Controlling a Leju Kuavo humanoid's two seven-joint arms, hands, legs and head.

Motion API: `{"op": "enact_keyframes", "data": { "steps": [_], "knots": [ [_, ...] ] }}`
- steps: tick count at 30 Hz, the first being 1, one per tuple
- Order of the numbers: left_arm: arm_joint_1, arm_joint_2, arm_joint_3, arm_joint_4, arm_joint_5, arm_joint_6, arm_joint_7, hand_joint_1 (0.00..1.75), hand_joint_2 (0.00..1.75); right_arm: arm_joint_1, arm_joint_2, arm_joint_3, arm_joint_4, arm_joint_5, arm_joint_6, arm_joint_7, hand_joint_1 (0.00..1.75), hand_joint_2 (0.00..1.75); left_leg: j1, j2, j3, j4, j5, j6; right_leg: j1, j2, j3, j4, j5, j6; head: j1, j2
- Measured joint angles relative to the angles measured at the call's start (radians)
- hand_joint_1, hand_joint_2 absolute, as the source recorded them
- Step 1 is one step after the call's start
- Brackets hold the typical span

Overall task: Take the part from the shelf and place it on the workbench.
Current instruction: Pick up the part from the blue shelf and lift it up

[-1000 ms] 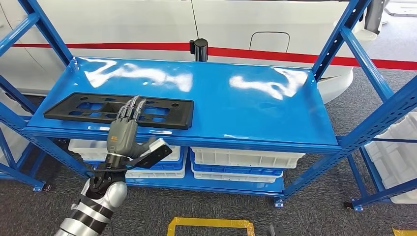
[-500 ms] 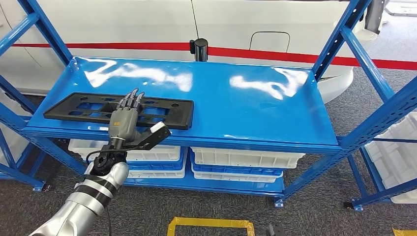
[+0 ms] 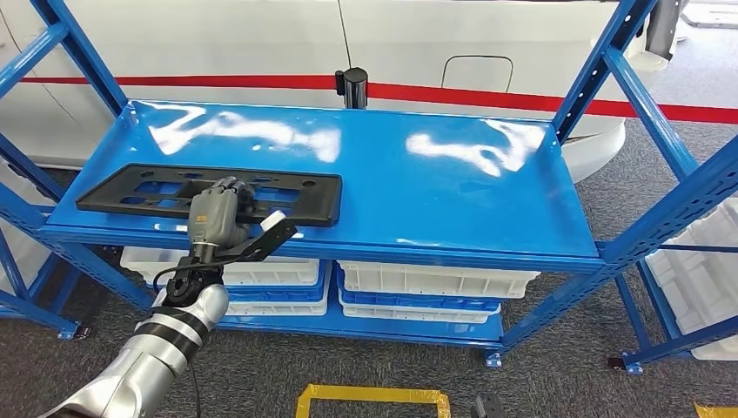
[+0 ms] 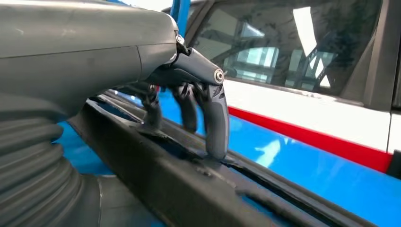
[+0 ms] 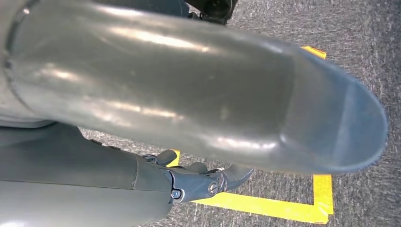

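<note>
A long flat black part (image 3: 300, 198) with several cut-outs lies on the left of the blue shelf (image 3: 435, 183), along its front edge. My left hand (image 3: 218, 219) sits over the middle of the part's near edge, fingers curled down onto it and thumb sticking out to the right at the shelf's lip. In the left wrist view the dark fingertips (image 4: 217, 142) press on the part's (image 4: 156, 175) top surface. My right hand (image 5: 198, 182) hangs low over the floor, fingers loosely bent, holding nothing.
Blue uprights (image 3: 609, 70) frame the shelf on both sides. White bins (image 3: 435, 283) fill the lower level. A black post (image 3: 352, 87) with a red barrier belt and a white vehicle stand behind. Yellow tape (image 3: 374, 399) marks the grey carpet.
My left hand's fingers, stretched out flat over the part before, have curled down onto it. The part has not moved.
</note>
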State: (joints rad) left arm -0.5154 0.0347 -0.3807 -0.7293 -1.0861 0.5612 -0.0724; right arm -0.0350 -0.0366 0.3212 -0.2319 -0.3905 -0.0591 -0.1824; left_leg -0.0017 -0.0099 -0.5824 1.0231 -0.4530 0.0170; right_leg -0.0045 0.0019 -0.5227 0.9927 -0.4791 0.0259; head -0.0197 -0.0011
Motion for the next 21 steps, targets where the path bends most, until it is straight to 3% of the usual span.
{"op": "enact_keyframes", "data": {
  "steps": [11, 15, 21],
  "knots": [
    [-0.001, 0.0, 0.016, 0.002, -0.002, 0.07, -0.017, 1.75, 1.75, 0.0, 0.001, -0.009, 0.0, 0.015, 0.0, 0.001, 0.0, 0.0, 0.0, 0.0, 0.0, 0.0, 0.0, 0.0, 0.0, 0.0, 0.0, 0.0, 0.0, 0.0, 0.0, 0.0],
    [0.011, 0.0, 0.045, -0.044, -0.043, 0.13, -0.08, 1.75, 1.75, 0.0, 0.001, -0.011, 0.0, 0.028, 0.0, 0.001, 0.0, 0.0, 0.0, 0.0, 0.0, 0.0, 0.0, 0.0, 0.0, 0.0, 0.0, 0.0, 0.0, 0.0, 0.0, 0.0],
    [0.058, -0.009, 0.173, -0.249, -0.257, 0.139, -0.214, 1.75, 1.75, -0.001, 0.003, -0.013, -0.001, 0.052, 0.0, 0.006, 0.0, 0.0, 0.0, 0.0, -0.001, 0.0, 0.0, 0.0, 0.0, 0.0, -0.001, 0.0, 0.0, 0.0, 0.0, 0.0]
  ]
}}
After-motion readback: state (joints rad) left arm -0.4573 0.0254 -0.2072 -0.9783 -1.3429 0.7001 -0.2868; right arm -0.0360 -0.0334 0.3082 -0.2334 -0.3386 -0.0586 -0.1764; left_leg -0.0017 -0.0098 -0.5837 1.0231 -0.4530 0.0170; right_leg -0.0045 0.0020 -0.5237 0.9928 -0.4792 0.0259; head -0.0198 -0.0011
